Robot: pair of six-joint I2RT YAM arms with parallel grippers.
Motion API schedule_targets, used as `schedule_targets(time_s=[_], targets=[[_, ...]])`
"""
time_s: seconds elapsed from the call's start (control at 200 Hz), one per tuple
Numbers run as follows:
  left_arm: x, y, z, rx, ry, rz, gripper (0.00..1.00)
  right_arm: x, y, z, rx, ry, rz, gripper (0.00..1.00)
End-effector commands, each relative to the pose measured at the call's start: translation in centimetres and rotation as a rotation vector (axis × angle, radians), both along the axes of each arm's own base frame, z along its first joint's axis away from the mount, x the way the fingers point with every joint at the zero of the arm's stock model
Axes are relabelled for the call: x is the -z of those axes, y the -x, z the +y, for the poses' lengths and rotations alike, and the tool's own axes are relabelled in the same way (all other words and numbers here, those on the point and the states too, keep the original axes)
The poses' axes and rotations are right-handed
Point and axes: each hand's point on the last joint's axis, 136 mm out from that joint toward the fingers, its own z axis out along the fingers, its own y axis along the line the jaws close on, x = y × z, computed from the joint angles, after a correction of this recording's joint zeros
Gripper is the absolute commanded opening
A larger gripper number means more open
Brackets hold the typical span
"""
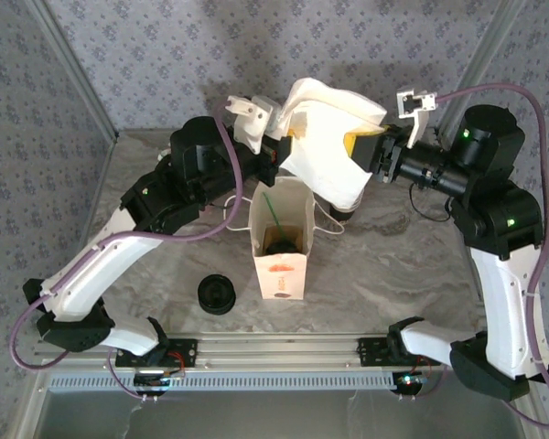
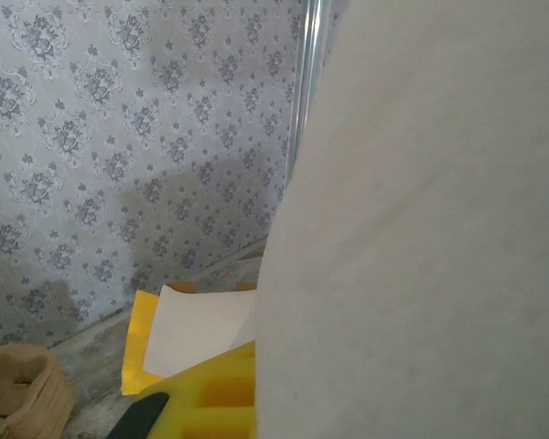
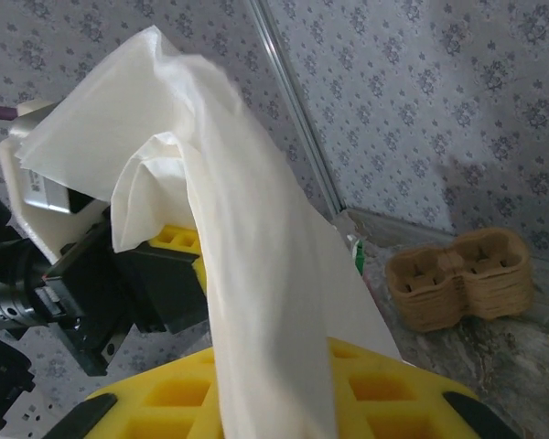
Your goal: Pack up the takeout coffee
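Note:
A large white paper bag hangs in the air at the back of the table, held between both arms. My left gripper is shut on its left edge, the paper covering most of the left wrist view. My right gripper is opening on its right edge, the paper running down between the yellow fingers. A smaller white handled bag stands open in the middle of the table. Deep inside it sits a dark round shape that looks like the takeout coffee's black lid, with a green stick; the cup body is hidden.
A low pile of black lids lies front left of the standing bag. Brown pulp cup carriers sit by the back wall, also in the left wrist view. A yellow sheet under white paper lies on the marble table.

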Motion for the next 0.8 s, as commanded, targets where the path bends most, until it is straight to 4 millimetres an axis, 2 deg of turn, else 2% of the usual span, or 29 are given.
schedule_targets(time_s=[0.0, 0.125, 0.24, 0.275, 0.435, 0.52, 0.53, 0.565, 0.675, 0.794], targets=[[-2.0, 0.3, 0.6, 0.007, 0.060, 0.000, 0.00, -0.8, 0.5, -0.2, -0.005, -0.017, -0.047, 0.27], [-2.2, 0.0, 1.0, -0.009, 0.053, -0.012, 0.00, -1.0, 0.5, -0.1, -0.009, -0.021, -0.053, 0.30], [-2.6, -0.5, 1.8, -0.040, 0.026, -0.053, 0.00, -1.2, 0.9, -0.2, -0.017, -0.018, -0.065, 0.38], [-4.0, -0.4, 2.6, -0.053, 0.039, -0.087, 0.00, -1.3, 1.1, -0.2, -0.018, -0.018, -0.070, 0.40], [-5.6, -0.8, 3.7, -0.079, -0.008, -0.209, 0.00, -2.6, 2.4, -1.0, -0.002, -0.020, -0.130, 0.46], [-6.9, -0.3, 4.1, -0.073, -0.032, -0.316, 0.00, -3.6, 3.1, -1.5, 0.009, -0.024, -0.164, 0.48], [-6.3, -0.5, 3.8, -0.069, -0.049, -0.318, 0.00, -3.7, 3.2, -1.6, 0.011, -0.026, -0.168, 0.48], [-6.3, -0.4, 3.7, -0.063, -0.075, -0.358, 0.00, -4.1, 3.4, -1.7, 0.015, -0.029, -0.180, 0.49], [-6.9, 0.1, 4.0, -0.056, -0.129, -0.473, 0.00, -5.5, 3.8, -2.7, 0.067, -0.044, -0.224, 0.50], [-7.4, 1.2, 4.1, -0.020, -0.170, -0.549, 0.00, -6.3, 2.7, -5.1, 0.238, -0.044, -0.272, 0.52]])
